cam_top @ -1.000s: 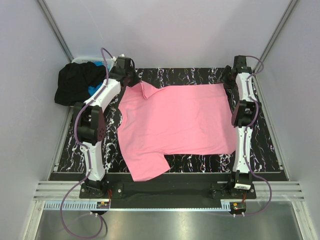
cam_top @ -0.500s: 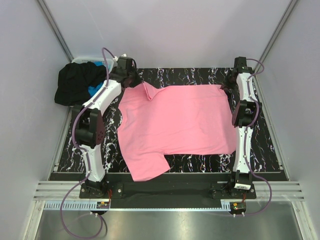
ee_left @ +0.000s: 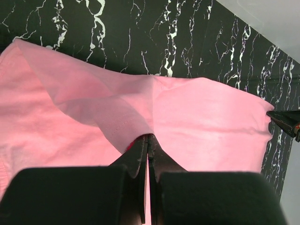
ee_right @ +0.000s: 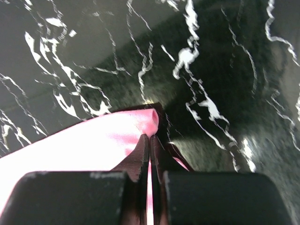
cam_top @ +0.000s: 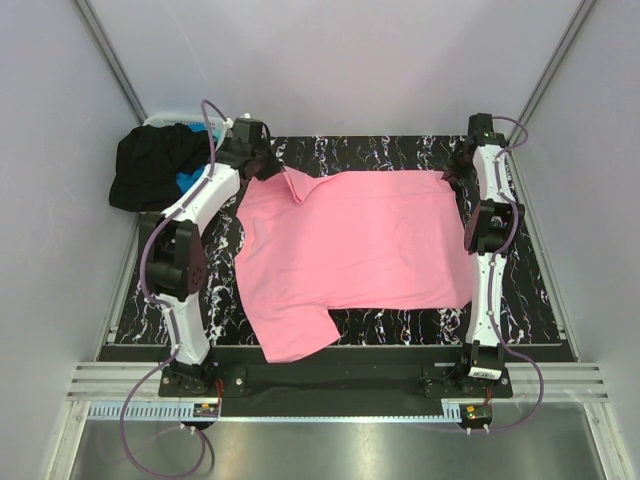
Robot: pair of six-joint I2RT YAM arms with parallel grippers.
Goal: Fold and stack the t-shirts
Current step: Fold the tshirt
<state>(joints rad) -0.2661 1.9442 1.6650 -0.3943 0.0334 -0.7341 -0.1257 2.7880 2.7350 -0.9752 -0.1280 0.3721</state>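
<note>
The pink t-shirt lies flat centrally; black t-shirt, blue t-shirt heaped far left.

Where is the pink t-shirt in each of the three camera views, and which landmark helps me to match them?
Top external: pink t-shirt spread flat, mid-picture.
Left wrist: fills the lower half, its edge in the shut left gripper.
Right wrist: lower left, its corner in the shut right gripper.
Shared landmark: the black white-veined tabletop.
</note>
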